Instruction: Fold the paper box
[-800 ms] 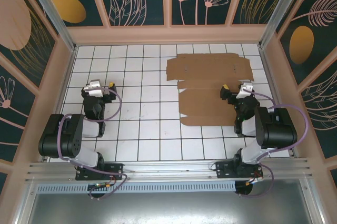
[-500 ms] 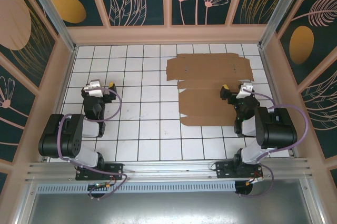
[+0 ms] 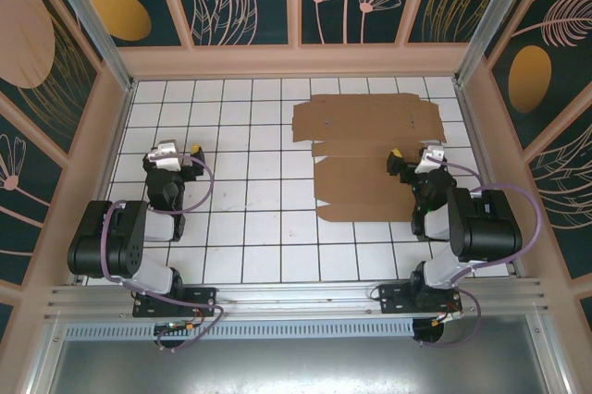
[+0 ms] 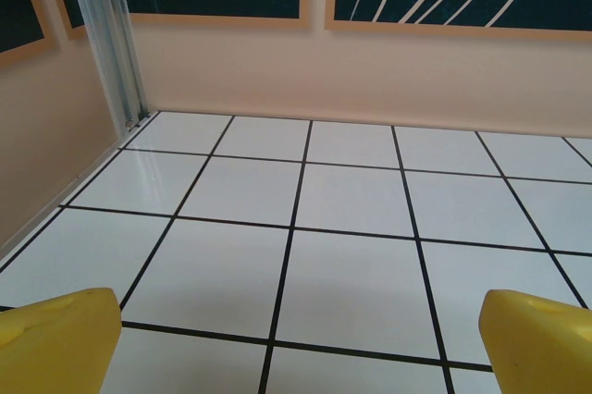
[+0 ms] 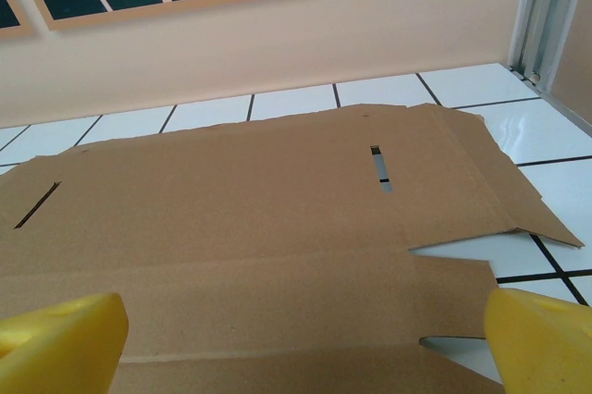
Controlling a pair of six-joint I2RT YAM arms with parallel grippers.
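Top external view. We find the paper box (image 3: 365, 153) lying flat and unfolded on the white tiled table (image 3: 250, 227), in the far right part of the floor. It is a brown die-cut sheet with notched flaps along its edges and several creases running across it. The right gripper (image 3: 395, 163) sits over the right side of the sheet's near panel, pointing to the back across the cardboard. Its fingers are spread and grasp nothing; they do not touch the sheet. The left gripper (image 3: 193, 161) is over bare tiles on the left side, well apart from the paper box, fingers released and empty.

Left wrist view. The 2 yellow fingers (image 4: 63, 343) of the left gripper (image 4: 301, 343) stand at opposite lower corners of the frame, wide apart, with bare tiles of the table (image 4: 351, 200) between them. A metal corner post (image 4: 111, 38) rises at the far left against the enclosure wall.

Right wrist view. The right gripper (image 5: 305, 338) has its 2 yellow fingers (image 5: 65, 334) fully spread above the paper box (image 5: 250, 200), which runs flat beneath and ahead of them. We note 2 narrow slots cut in the sheet (1 left, 1 right) and a pointed flap at its right edge. Nothing is gripped.
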